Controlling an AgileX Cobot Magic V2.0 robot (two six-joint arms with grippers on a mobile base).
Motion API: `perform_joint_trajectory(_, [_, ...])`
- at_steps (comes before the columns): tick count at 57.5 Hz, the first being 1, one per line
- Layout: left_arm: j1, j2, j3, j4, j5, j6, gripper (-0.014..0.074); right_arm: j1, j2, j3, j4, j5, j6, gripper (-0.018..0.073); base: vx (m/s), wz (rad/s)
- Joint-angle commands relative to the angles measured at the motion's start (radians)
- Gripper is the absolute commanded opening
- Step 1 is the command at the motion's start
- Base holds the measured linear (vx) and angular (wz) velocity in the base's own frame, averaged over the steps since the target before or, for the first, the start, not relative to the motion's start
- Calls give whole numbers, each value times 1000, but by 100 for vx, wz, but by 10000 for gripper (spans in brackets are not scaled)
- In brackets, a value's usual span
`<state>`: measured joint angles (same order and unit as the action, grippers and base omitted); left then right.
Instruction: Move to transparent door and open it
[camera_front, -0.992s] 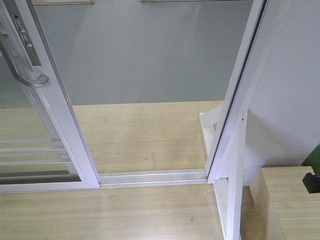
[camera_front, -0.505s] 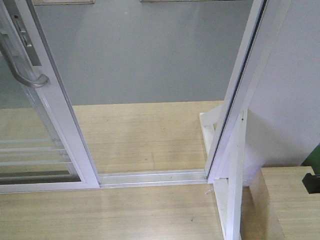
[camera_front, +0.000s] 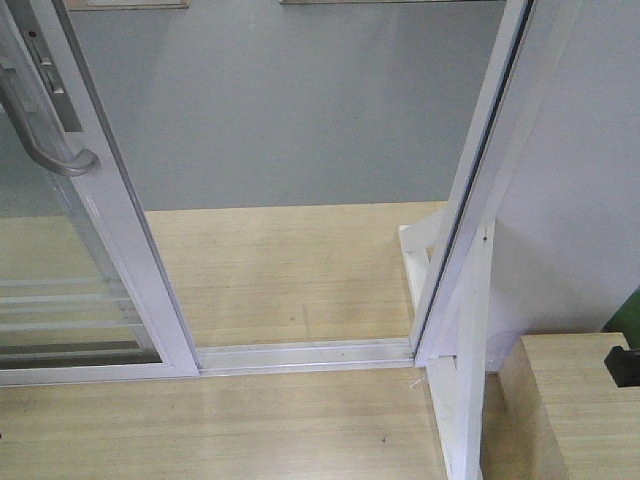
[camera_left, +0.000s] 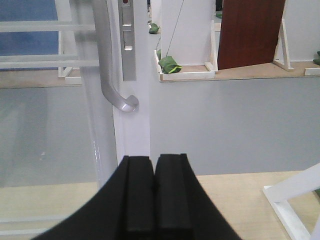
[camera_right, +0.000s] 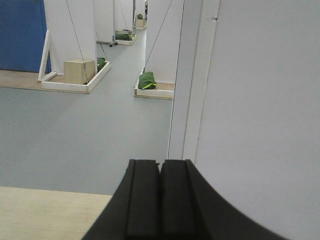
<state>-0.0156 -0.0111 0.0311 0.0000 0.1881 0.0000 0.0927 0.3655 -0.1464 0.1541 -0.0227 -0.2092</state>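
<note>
Glass is what you see first at the left edge of the front view: the transparent door (camera_front: 95, 235), a tall panel in a glossy white frame, stands slid to the left with a wide gap between it and the white door post (camera_front: 480, 190) on the right. Its curved grey handle (camera_front: 45, 135) hangs from a grey lock plate (camera_front: 45, 65) on the frame's edge, and thin white horizontal bars (camera_front: 60, 325) cross the lower glass. At the bottom, a metal floor track (camera_front: 305, 355) runs across the opening from the frame to the post. Beyond the track you have pale wood flooring (camera_front: 285, 265), then grey floor (camera_front: 290, 110).

From the left wrist camera, your left gripper (camera_left: 154, 195) sits low in the picture with its two black pads pressed together, holding nothing; the door frame stands directly ahead of it and the handle's curled end is above and slightly left, apart from the pads. Your right gripper (camera_right: 160, 200) is likewise closed on nothing, facing the post and a white wall panel (camera_right: 260, 110) to its right.
</note>
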Motion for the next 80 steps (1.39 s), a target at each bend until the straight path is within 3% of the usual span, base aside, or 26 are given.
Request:
perform_joint_trajectory(1, [-4, -14, 10, -6, -73, -7, -3, -3, 16, -32, -1, -87, -9, 11, 0, 0])
perform_joint_trajectory(32, [-4, -14, 10, -6, -73, -7, -3, -3, 11, -27, -20, -87, -29, 11, 0, 0])
perform_joint_trajectory(50, [-4, -14, 10, -6, -73, -7, -3, -3, -368, 182, -20, -33, -1, 11, 0, 0])
perform_joint_trajectory(52, [-4, -14, 10, -6, -73, -7, -3, -6, -401, 180, -20, 23, -2, 11, 0, 0])
perform_joint_trajectory(80, [-4, -14, 10, -6, -73, -7, -3, -3, -392, 180, -16, 124, -7, 11, 0, 0])
